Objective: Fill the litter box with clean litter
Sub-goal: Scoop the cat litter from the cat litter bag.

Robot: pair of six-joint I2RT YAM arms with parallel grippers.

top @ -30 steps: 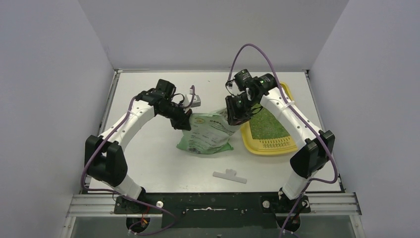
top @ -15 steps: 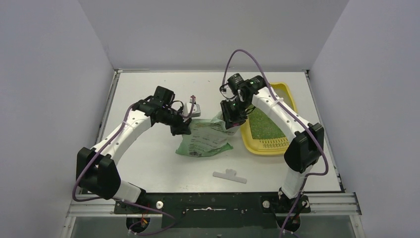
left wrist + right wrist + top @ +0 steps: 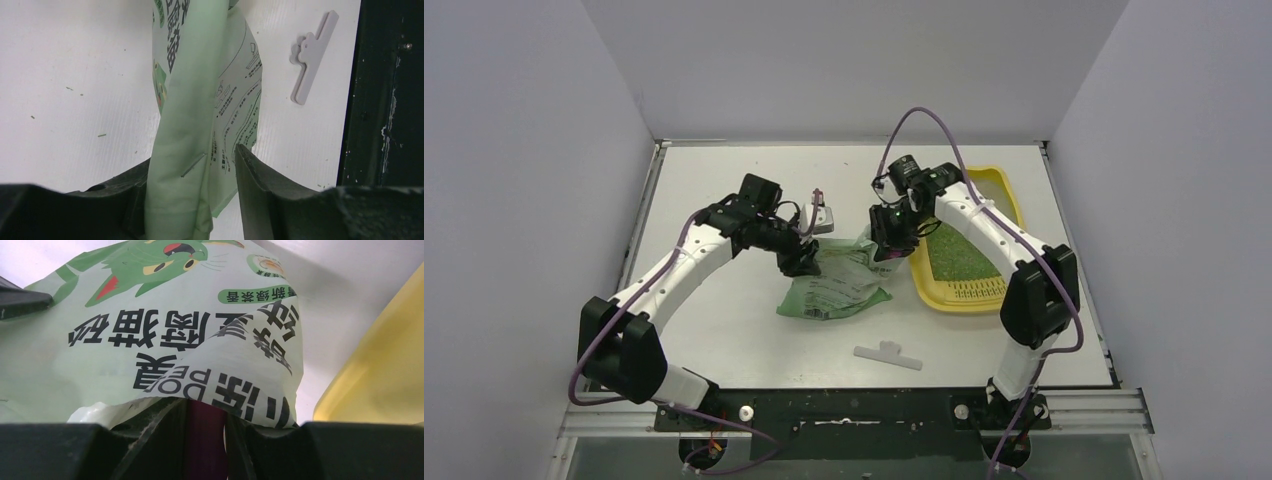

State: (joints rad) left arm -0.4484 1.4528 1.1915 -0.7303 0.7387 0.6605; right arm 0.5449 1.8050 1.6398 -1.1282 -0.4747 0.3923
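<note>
The litter box point(image 3: 965, 298) sits on the right side of the table point(image 3: 724, 335), its floor covered with green litter point(image 3: 959, 250). Just left of it lies the green bag point(image 3: 834, 288), its top end lifted between the two hands. The left hand point(image 3: 799, 262) is at the bag's far left corner, fingers point(image 3: 257, 192) apart, with a fold of the bag loose between them. The right hand point(image 3: 886, 248) is at the bag's far right corner beside the box, closed on a magenta piece point(image 3: 205, 440), with the bag's printed edge draped over it. A white clip point(image 3: 887, 353) lies nearer the bases
</note>
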